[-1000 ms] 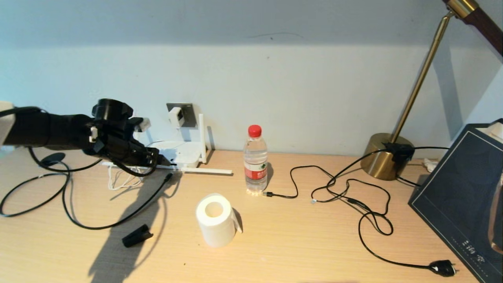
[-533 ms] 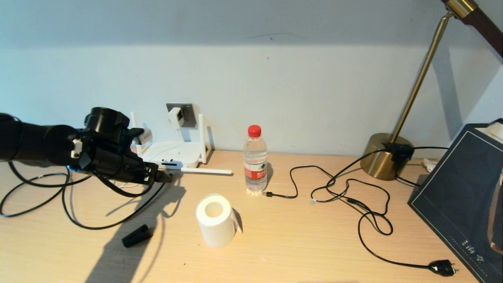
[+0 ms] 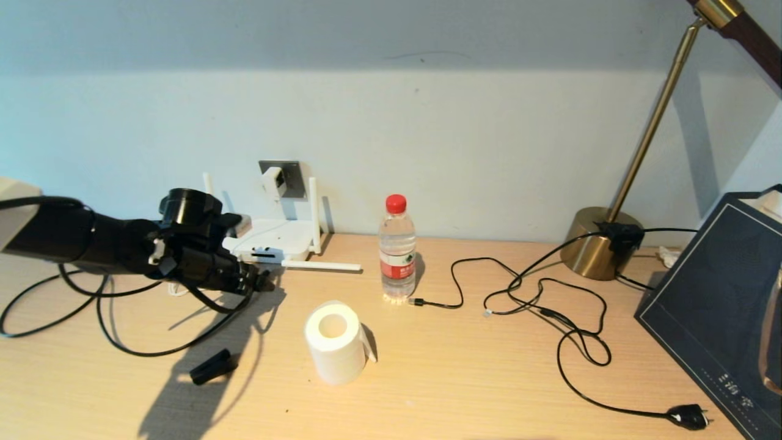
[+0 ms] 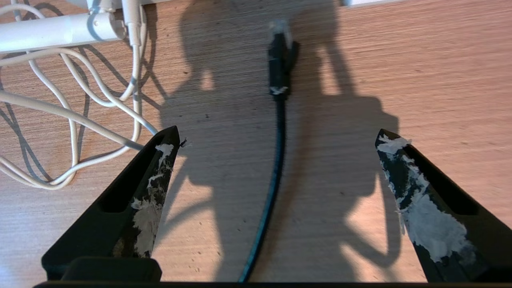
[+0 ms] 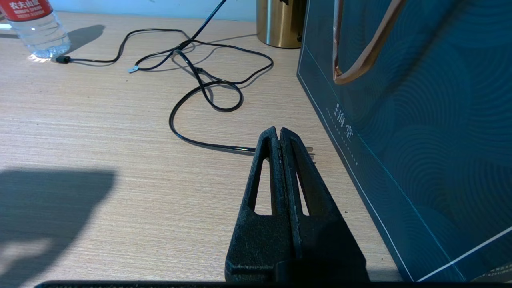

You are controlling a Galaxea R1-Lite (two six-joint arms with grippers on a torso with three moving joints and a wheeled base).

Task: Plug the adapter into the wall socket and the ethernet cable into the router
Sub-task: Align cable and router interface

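Warm bright light, perhaps from upper left; crisp shadows; all views sharp.

adapter: white cube, seated in grey wall socket | ethernet cable: black, plug end loose on desk | router: white, against wall

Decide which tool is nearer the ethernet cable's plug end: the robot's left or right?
Left. The left tool hangs open over the ethernet cable, its plug just ahead. The right tool sits shut far across the desk beside the dark bag.
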